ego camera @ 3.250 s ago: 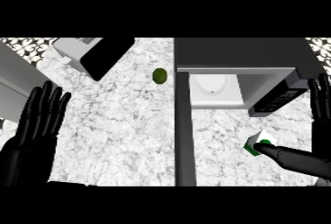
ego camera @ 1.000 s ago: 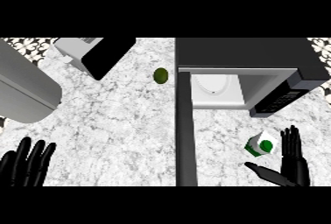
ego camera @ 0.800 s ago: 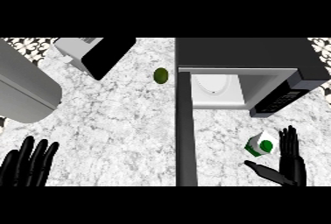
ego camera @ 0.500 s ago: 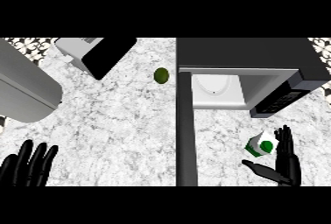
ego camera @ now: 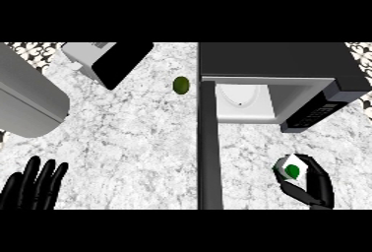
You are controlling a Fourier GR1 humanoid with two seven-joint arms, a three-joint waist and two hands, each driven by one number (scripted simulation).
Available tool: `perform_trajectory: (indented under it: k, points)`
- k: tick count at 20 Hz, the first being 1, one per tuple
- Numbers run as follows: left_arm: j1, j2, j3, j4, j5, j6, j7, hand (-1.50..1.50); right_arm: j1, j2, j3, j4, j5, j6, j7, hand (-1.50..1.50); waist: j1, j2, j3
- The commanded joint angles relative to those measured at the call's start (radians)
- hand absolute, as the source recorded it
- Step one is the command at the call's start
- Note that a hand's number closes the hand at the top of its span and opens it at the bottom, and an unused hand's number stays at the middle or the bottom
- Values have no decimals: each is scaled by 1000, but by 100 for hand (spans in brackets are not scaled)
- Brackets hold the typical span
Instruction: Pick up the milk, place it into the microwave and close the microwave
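Right hand curled round one milk carton; left hand spread; one microwave.

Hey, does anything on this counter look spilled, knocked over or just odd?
Nothing spilled or damaged. The white milk carton with the green spot sits tilted in the black right hand, whose fingers curl round it; the black microwave stands with its door swung open.

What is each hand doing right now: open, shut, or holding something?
Left hand: open, fingers straight, at the view's lower left.
Right hand: curled round the milk carton.
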Motion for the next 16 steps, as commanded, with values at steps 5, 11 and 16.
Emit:
perform_trajectory:
  k: [5,11,16]
  points:
    - [25,8,10,-43,14,1,16,-150,39,78,83,-147,2,120,-98,150,-14,-4,6]
    - [60,-1,-2,-49,5,14,21,-150,250,65,187,-326,26,194,-97,150,-25,-4,5]
    - [-1,12,112,41,76,-1,-28,-150,325,131,243,-569,1,109,63,150,-20,-1,5]
